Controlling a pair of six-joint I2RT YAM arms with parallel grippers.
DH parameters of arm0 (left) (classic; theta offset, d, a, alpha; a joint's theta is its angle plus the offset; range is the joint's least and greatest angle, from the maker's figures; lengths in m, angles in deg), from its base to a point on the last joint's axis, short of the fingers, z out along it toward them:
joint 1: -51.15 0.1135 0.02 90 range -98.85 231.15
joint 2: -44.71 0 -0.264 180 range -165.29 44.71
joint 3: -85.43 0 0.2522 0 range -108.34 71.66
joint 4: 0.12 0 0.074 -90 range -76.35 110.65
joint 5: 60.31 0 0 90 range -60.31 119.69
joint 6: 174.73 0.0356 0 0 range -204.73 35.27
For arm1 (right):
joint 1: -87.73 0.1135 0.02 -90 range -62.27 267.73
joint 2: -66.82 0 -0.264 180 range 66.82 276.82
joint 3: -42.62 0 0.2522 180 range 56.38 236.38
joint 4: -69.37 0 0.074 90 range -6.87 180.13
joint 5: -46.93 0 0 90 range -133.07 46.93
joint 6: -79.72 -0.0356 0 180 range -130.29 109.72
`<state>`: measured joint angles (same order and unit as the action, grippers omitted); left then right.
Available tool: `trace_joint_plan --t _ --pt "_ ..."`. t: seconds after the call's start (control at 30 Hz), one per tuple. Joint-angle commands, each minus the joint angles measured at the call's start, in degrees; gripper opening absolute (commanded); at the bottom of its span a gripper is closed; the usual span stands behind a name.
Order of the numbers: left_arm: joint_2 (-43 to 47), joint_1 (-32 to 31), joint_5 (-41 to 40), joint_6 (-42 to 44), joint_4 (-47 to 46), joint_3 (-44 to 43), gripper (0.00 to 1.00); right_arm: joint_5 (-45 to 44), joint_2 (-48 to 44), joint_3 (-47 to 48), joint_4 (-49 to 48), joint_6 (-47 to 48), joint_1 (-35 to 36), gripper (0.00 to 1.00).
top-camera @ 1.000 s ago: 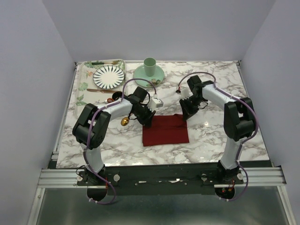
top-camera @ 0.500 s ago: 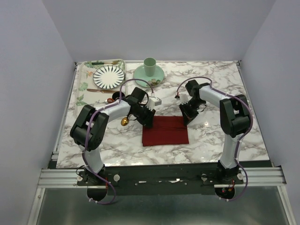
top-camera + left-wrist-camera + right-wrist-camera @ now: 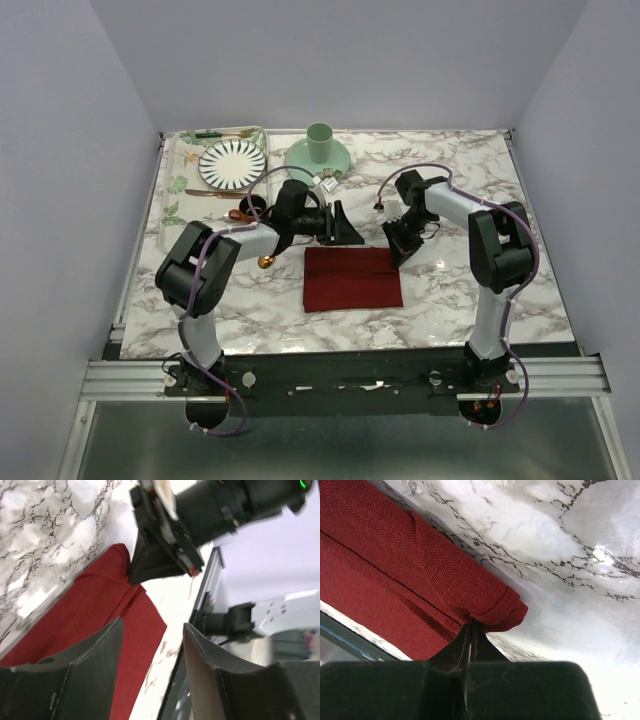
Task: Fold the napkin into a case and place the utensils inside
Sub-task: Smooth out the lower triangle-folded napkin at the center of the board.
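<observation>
The dark red napkin [image 3: 352, 278] lies folded to a flat rectangle in the middle of the table. My right gripper [image 3: 398, 249] is shut on its far right corner, and in the right wrist view the closed tips [image 3: 472, 626] pinch the rolled edge of the napkin [image 3: 420, 565]. My left gripper [image 3: 341, 226] hovers open just beyond the napkin's far edge with nothing between its fingers [image 3: 100, 650]. The left wrist view looks across the napkin [image 3: 95, 610] to the right gripper [image 3: 132, 578]. The gold spoon [image 3: 266, 260] lies left of the napkin. I cannot make out the knife.
A floral tray [image 3: 178, 170] at the back left holds a striped plate [image 3: 232, 163], a green-handled utensil [image 3: 212, 134] and a brown-gold utensil [image 3: 212, 193]. A green cup [image 3: 319, 141] stands on its saucer [image 3: 300, 160] at the back centre.
My left gripper has opened, let go of the napkin's far left corner and risen, swinging towards the back and right. The right gripper stays shut on its corner.
</observation>
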<state>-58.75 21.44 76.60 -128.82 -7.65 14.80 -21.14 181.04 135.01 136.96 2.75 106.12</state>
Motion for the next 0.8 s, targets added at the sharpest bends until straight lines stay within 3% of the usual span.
trace_joint_plan --t 0.0,0.33,0.53,0.77 --pt "-7.2 -0.4 1.2 -18.6 -18.2 0.2 0.60 -3.7 1.7 0.7 -0.4 -1.3 0.4 0.04" --pt "-14.5 2.5 -2.1 -17.0 -15.6 7.5 0.59 -4.2 2.6 1.5 0.3 -1.3 0.4 0.04" --pt "-17.5 5.1 -0.7 -15.1 -13.3 6.7 0.58 -4.4 3.6 2.8 1.3 -1.3 0.4 0.04" --pt "-4.7 7.1 3.4 -14.4 -12.1 7.3 0.59 -4.7 3.4 2.8 1.5 -1.0 0.4 0.05"
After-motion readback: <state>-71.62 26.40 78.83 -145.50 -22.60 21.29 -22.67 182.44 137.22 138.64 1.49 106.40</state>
